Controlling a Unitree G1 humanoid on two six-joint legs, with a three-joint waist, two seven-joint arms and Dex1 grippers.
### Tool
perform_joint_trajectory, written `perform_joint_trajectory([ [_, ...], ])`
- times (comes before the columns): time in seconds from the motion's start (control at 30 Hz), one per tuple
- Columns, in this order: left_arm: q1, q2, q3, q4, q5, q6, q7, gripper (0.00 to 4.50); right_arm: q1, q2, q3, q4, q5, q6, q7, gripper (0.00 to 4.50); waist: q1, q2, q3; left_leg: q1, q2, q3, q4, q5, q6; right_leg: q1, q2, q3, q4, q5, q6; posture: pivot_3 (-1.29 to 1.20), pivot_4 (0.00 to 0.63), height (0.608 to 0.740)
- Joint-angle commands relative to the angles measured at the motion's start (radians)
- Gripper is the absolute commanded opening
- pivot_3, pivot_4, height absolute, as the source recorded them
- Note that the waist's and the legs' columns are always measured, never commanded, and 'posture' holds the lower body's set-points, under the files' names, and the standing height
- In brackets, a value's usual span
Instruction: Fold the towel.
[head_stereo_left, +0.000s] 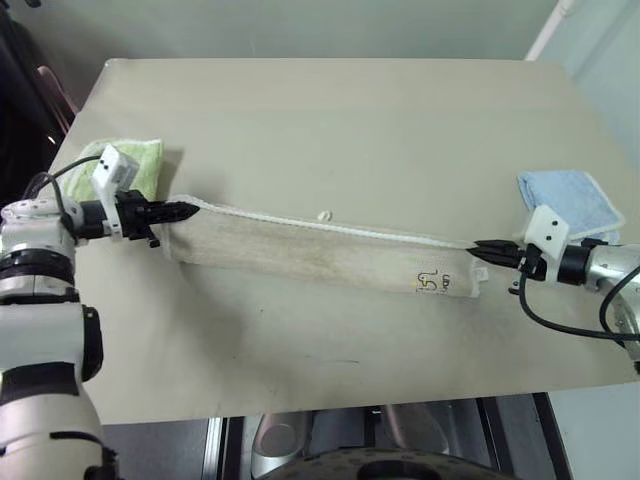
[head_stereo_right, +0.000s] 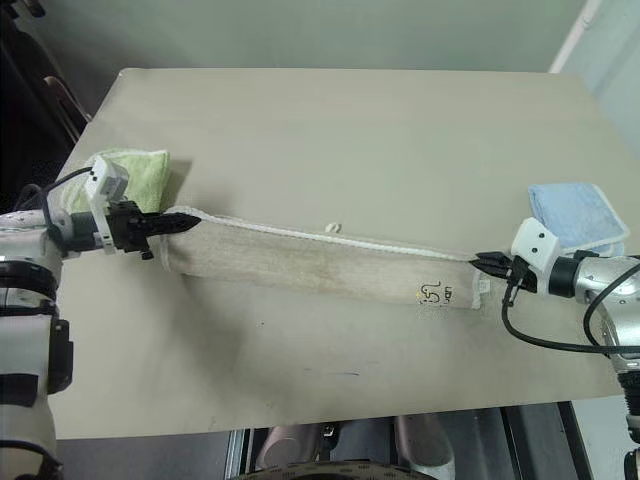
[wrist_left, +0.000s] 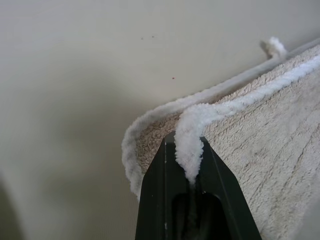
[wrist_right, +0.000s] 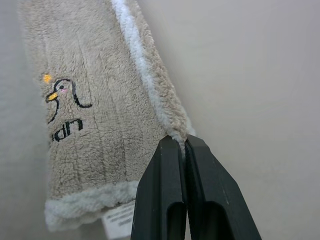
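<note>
The beige towel (head_stereo_left: 320, 252) stretches as a long narrow band across the table, white corded edging along its far side and a small loop tag (head_stereo_left: 323, 215) midway. A duck emblem (wrist_right: 62, 97) marks its right end. My left gripper (head_stereo_left: 186, 211) is shut on the towel's left corner, with the white cord (wrist_left: 190, 145) pinched between its fingers. My right gripper (head_stereo_left: 478, 247) is shut on the right corner, clamping the edge (wrist_right: 175, 127). The held edge stretches taut between both grippers, just above the tabletop.
A green folded towel (head_stereo_left: 140, 165) lies behind my left gripper near the table's left edge. A light blue folded towel (head_stereo_left: 570, 198) lies behind my right gripper near the right edge. The beige table (head_stereo_left: 330, 110) has wide bare room beyond the band.
</note>
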Motion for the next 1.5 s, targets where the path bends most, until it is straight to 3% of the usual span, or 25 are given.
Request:
perform_joint_trajectory([
  [0.03,-0.013,0.04,0.044,0.026,0.046,-0.017,0.054,0.0,-0.001,-0.023,-0.052,0.057,-0.042,0.014,-0.044,0.02,0.0,0.0,0.0,0.0,0.0,0.0,0.0,0.0,0.0,0.0,0.0,0.0,0.0,0.0,0.0,0.0,0.15,0.74],
  [0.1,-0.022,0.027,0.053,0.03,0.058,-0.008,0.05,0.0,0.005,-0.024,-0.059,0.04,-0.016,0.035,-0.032,0.02,0.0,0.0,0.0,0.0,0.0,0.0,0.0,0.0,0.0,0.0,0.0,0.0,0.0,0.0,0.0,0.0,0.15,0.74],
  [0.2,-0.035,0.006,0.071,0.033,0.071,0.0,0.052,0.66,0.01,-0.012,-0.073,0.011,0.024,0.068,-0.023,0.7,0.0,0.0,0.0,0.0,0.0,0.0,0.0,0.0,0.0,0.0,0.0,0.0,0.0,0.0,0.0,0.0,0.15,0.74],
  [0.5,-0.036,-0.016,0.145,0.03,0.087,-0.049,0.072,3.7,0.01,0.015,-0.104,-0.026,0.03,0.096,-0.049,3.71,-0.001,0.0,0.0,0.0,0.0,0.001,0.0,0.0,0.0,0.0,0.0,0.0,0.0,0.0,-0.001,0.0,0.15,0.74],
  [0.57,-0.035,-0.023,0.182,0.027,0.078,-0.115,0.137,4.4,0.029,0.012,-0.126,-0.049,0.049,0.127,-0.051,4.39,0.001,0.0,0.0,0.0,0.0,0.0,0.0,0.0,0.0,0.0,0.0,0.0,0.0,0.0,-0.001,0.0,0.15,0.74],
  [0.9,-0.087,-0.071,0.34,0.006,-0.024,-0.039,0.067,4.46,0.211,0.078,-0.366,-0.301,0.33,0.442,-0.123,4.48,0.006,0.0,0.0,-0.001,-0.001,0.002,-0.001,0.0,0.0,0.0,0.0,0.0,-0.001,-0.002,0.0,0.0,0.15,0.74],
  [1.2,-0.008,-0.116,0.293,-0.132,-0.037,0.183,-0.195,4.46,0.351,0.234,-0.611,-0.498,0.839,0.794,-0.394,4.48,0.006,0.0,0.0,-0.001,-0.001,0.002,-0.001,-0.001,0.0,0.0,0.001,0.0,0.0,-0.004,0.0,0.0,0.15,0.74],
  [1.4,0.158,-0.203,0.269,-0.438,-0.11,0.238,-0.223,4.46,0.445,0.293,-0.59,-0.528,1.175,0.863,-0.703,4.48,0.006,0.0,0.0,-0.001,-0.001,0.001,-0.001,-0.002,0.001,0.001,0.0,0.001,0.0,-0.005,0.002,0.0,0.15,0.74],
  [1.5,0.267,-0.24,0.221,-0.635,-0.139,0.288,-0.208,4.46,0.515,0.296,-0.525,-0.524,1.3,0.87,-0.835,4.48,0.006,0.0,0.0,-0.001,-0.001,0.002,0.0,-0.003,0.002,0.001,0.0,0.001,0.0,-0.012,0.013,0.0,0.15,0.74],
])
